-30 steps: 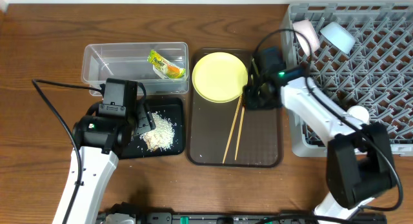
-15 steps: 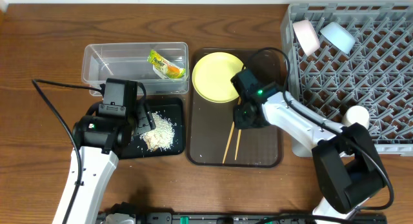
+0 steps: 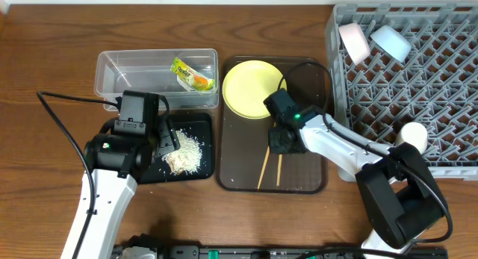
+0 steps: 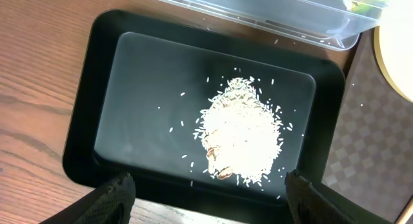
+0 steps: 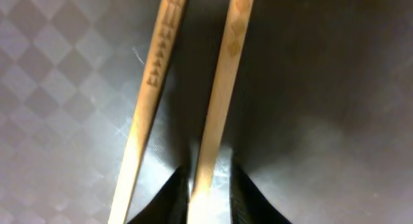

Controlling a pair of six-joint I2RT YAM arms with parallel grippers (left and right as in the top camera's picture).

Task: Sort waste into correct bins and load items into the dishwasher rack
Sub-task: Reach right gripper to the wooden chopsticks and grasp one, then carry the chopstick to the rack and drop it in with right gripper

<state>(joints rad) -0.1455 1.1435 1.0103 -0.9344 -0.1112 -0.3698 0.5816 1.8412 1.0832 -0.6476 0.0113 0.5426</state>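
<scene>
My right pincer point(image 5: 210, 197) sits low on the brown serving tray point(image 3: 237, 154) because the chopsticks point(image 5: 222, 82) lie flat there. As far as this tight wrist view lets me judge, it is clenched on just one stick. The other lies free alongside, so I expect a second trip to the dishwasher rack point(image 3: 448, 80). My left pincer point(image 4: 206, 197) hangs released over the black bin point(image 4: 80, 140) (rice pile point(image 4: 242, 130) inside), clear of the tray.

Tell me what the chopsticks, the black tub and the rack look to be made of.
The chopsticks look like pale wood, matte, with stamped patterns. The black tub is likely glossy plastic, given its sheen. The rack looks like matte grey moulded plastic lattice.
</scene>
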